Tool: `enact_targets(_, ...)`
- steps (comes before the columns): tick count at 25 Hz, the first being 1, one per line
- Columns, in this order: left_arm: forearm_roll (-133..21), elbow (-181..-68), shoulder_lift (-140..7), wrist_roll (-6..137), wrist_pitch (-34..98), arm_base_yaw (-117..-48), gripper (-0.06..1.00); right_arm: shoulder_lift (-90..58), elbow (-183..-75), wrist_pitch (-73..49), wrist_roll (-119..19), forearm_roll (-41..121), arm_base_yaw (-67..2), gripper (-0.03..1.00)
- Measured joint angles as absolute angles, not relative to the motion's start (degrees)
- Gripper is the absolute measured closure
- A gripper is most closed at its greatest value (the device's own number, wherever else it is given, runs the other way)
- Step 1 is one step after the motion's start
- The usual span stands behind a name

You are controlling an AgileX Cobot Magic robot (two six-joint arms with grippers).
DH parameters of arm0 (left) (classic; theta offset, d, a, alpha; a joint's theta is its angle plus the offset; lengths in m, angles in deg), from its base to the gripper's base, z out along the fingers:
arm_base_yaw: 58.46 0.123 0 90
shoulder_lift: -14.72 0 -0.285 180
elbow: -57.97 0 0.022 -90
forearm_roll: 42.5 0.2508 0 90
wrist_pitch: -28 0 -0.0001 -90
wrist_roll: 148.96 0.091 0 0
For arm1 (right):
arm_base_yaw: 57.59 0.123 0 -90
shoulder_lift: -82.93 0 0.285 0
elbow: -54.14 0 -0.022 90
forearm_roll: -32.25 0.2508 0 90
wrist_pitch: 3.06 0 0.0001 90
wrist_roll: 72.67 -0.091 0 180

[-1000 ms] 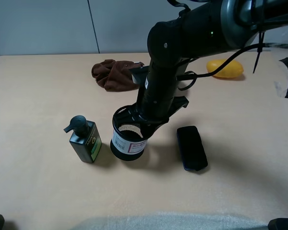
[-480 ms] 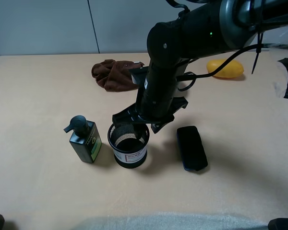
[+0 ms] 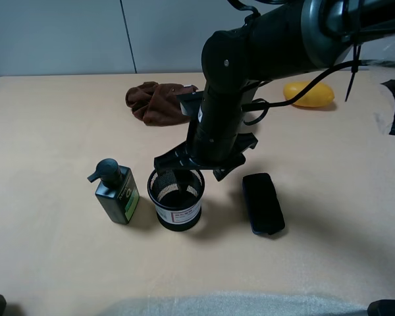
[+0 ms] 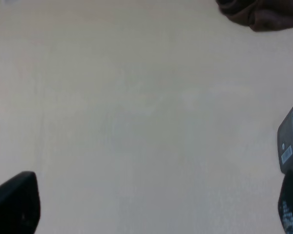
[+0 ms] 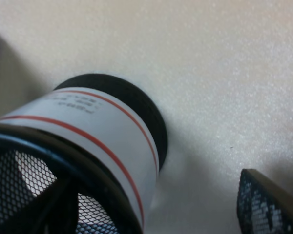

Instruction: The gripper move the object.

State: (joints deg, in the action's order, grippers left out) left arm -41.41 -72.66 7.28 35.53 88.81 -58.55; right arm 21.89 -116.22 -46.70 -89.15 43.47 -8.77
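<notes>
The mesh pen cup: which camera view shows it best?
The exterior high view: the pen cup stands upright, nearly whole, between the pump bottle and the flat black case. The right wrist view gives only a cropped close-up of its label, base and some mesh. The left wrist view does not show it.

A second ago the black wire-mesh cylindrical pen cup with a white-and-red label [image 3: 176, 210] was pinched at its rim and seemed tipped, with its mouth partly covered. It now stands upright on its base in the lower middle of the frame, slightly lower than before, and its round mouth shows almost whole. The black right gripper with dark finger jaws [image 3: 194, 167] has let go of the rim. Its jaws have spread wider step by step and now stand well apart at the cup's far rim, one to the left and one to the right.
</notes>
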Motion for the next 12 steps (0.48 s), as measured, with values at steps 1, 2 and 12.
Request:
enact_targets(1, -41.4, -72.7, 7.3, 35.5, 88.8, -58.5, -0.05, 21.9, -116.2, -46.7, -89.2, 43.5, -8.8, 0.46)
enact_targets(2, -41.4, -72.7, 7.3, 35.5, 88.8, -58.5, -0.05, 21.9, -116.3, -46.8, -89.2, 43.5, -8.8, 0.46)
enact_targets(12, -41.4, -72.7, 7.3, 35.5, 88.8, -58.5, -0.05, 21.9, -121.3, -51.6, -89.2, 42.9, -8.8, 0.46)
